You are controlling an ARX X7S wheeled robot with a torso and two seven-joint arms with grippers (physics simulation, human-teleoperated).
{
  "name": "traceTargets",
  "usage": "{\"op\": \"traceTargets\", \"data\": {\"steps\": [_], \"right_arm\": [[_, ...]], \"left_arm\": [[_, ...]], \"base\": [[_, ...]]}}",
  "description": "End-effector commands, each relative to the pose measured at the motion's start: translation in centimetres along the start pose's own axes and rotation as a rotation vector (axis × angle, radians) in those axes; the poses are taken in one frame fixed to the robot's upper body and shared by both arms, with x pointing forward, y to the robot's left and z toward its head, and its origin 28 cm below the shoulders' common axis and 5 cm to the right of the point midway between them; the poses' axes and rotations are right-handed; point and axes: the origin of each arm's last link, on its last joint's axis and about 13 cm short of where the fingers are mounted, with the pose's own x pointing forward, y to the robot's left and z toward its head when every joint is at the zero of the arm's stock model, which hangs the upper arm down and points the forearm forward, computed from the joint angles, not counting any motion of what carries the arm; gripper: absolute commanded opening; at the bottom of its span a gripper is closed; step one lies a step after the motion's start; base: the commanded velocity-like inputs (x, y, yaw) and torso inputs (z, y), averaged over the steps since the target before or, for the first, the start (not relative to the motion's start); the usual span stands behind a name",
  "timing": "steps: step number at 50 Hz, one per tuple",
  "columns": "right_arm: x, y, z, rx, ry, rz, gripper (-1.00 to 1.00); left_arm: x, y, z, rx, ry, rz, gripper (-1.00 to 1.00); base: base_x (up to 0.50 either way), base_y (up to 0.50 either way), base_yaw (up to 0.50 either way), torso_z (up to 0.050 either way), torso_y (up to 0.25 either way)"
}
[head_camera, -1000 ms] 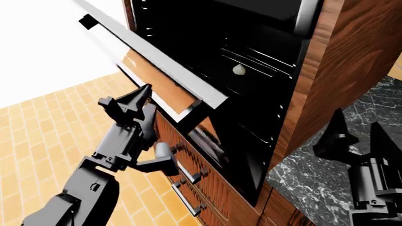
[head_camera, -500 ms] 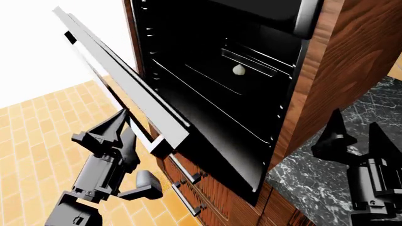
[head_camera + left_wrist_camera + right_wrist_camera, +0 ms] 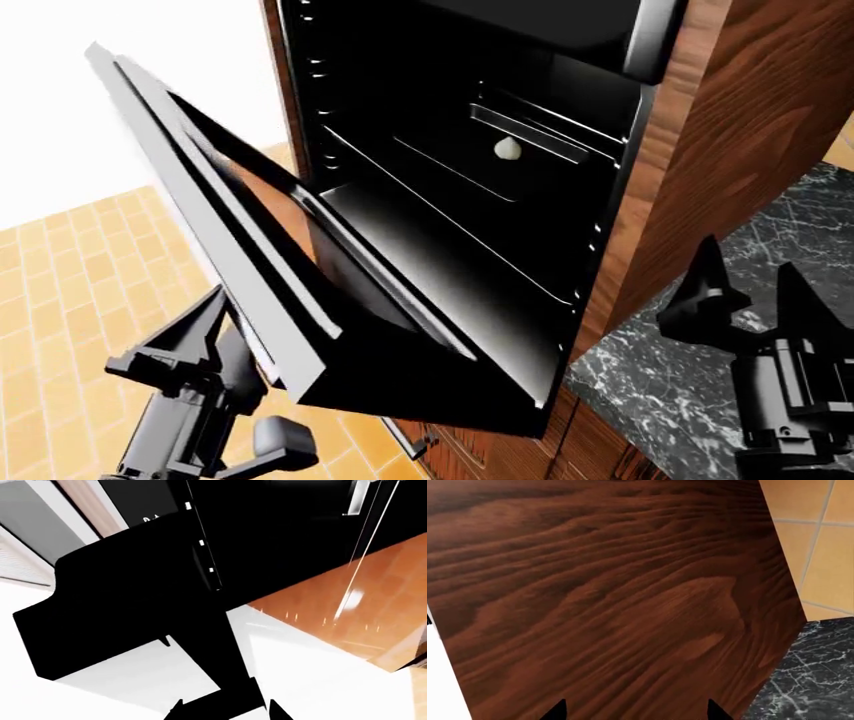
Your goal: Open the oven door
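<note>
Jaws of both grippers spread, grasping nothing — left gripper (image 3: 200,335) beneath the oven door (image 3: 254,250), which hangs partly lowered; right gripper (image 3: 747,290) over the marble tabletop (image 3: 654,400).

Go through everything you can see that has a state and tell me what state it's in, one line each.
oven door: swung well down, not yet flat
oven cavity: exposed, dark, a small pale item inside
left claw: open, beside the door's outer edge, holding nothing
right claw: open, empty, over the marble counter
drawers: mostly hidden under the door
</note>
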Motion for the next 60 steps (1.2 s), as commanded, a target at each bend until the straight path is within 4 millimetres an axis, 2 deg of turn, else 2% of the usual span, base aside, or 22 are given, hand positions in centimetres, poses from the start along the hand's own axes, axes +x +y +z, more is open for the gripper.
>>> {"op": "traceTargets", "data": {"steps": [1, 26, 60], "right_arm": [[-0.1, 0.0, -0.2, -0.002, 0.006, 0.0, 1.0], [0.0, 0.0, -0.6, -0.015, 0.019, 0.002, 1.0], [-0.2, 0.2, -0.6, -0.016, 0.028, 0.008, 1.0]], "left_arm": [[-3.8, 0.6, 4.7, -0.193, -0.164, 0.118, -1.0], [-7.6, -2.5, 3.1, -0.251, -0.045, 0.133, -1.0], [-10.9, -7.1, 1.0, -0.336, 0.067, 0.117, -1.0]], "base": [[0.0, -0.01, 0.0, 0.0, 0.0], [0.0, -0.01, 0.0, -0.001, 0.0], [0.0, -0.01, 0.0, 0.0, 0.002]]}}
